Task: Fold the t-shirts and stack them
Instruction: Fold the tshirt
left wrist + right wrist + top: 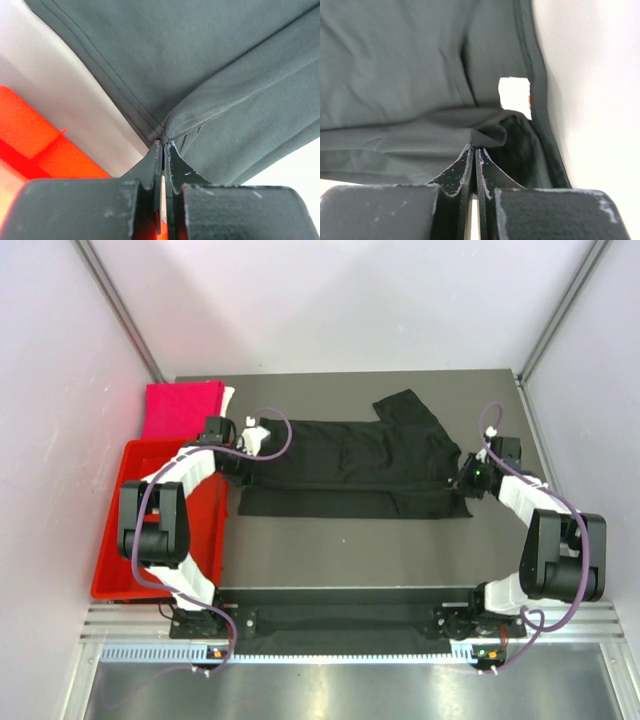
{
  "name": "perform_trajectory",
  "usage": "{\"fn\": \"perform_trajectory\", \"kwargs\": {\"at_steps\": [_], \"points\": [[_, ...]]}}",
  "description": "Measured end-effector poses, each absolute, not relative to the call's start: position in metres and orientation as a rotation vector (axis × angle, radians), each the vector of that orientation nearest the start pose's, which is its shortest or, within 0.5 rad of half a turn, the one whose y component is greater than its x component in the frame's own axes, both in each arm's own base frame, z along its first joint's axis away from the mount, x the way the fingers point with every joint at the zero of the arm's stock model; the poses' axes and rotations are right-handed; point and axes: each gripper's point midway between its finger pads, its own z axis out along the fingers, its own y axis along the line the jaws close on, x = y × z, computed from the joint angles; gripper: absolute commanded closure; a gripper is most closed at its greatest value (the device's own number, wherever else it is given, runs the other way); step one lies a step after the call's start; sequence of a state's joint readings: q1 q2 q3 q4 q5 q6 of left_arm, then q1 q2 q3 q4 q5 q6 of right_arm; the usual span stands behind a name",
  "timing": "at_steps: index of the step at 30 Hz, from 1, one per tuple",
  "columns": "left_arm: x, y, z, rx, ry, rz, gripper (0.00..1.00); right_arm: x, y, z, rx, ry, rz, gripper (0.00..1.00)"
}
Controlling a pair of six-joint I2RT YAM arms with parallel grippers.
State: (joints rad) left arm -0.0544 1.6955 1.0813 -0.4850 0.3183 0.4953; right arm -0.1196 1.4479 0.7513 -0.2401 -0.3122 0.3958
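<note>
The black t-shirt (350,465) lies spread across the middle of the table, its near part folded over lengthwise, one sleeve sticking out at the back right. My left gripper (243,452) is shut on the shirt's left edge; in the left wrist view (163,145) the jaws pinch a cloth fold (200,125). My right gripper (463,478) is shut on the shirt's right edge; in the right wrist view (474,148) the jaws pinch a black fold (420,140). The folded magenta-pink shirt (180,408) lies at the back left, a white edge (229,398) beside it.
A red plastic tray (120,560) stands at the table's left edge, under my left arm, and shows in the left wrist view (40,145). Grey enclosure walls stand on three sides. The table's near strip (350,550) lies in front of the shirt.
</note>
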Motion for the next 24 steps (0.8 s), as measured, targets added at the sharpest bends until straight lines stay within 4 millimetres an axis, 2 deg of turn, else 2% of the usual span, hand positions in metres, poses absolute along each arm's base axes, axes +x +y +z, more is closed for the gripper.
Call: {"fn": "perform_trajectory", "kwargs": {"at_steps": [5,11,13,15,17,21,24], "points": [[0.374,-0.057,0.053,0.796,2.451,-0.251,1.0,0.347,0.029,0.065,0.491,2.418,0.513,1.0],[0.378,-0.058,0.045,0.789,2.473,-0.236,0.98,0.35,0.029,0.049,0.508,2.461,0.514,0.98],[0.38,-0.057,0.044,0.779,2.473,-0.223,0.91,0.349,0.029,0.044,0.514,2.474,0.514,0.8],[0.384,-0.056,0.045,0.763,2.466,-0.207,0.73,0.35,0.029,0.042,0.519,2.476,0.513,0.58],[0.389,-0.055,0.047,0.743,2.455,-0.186,0.59,0.35,0.027,0.041,0.513,2.48,0.503,0.51],[0.4,-0.052,0.059,0.699,2.412,-0.13,0.53,0.353,0.016,0.045,0.537,2.478,0.415,0.46],[0.401,-0.053,0.082,0.707,2.343,-0.103,0.53,0.346,0.0,0.057,0.57,2.446,0.3,0.43]]}}
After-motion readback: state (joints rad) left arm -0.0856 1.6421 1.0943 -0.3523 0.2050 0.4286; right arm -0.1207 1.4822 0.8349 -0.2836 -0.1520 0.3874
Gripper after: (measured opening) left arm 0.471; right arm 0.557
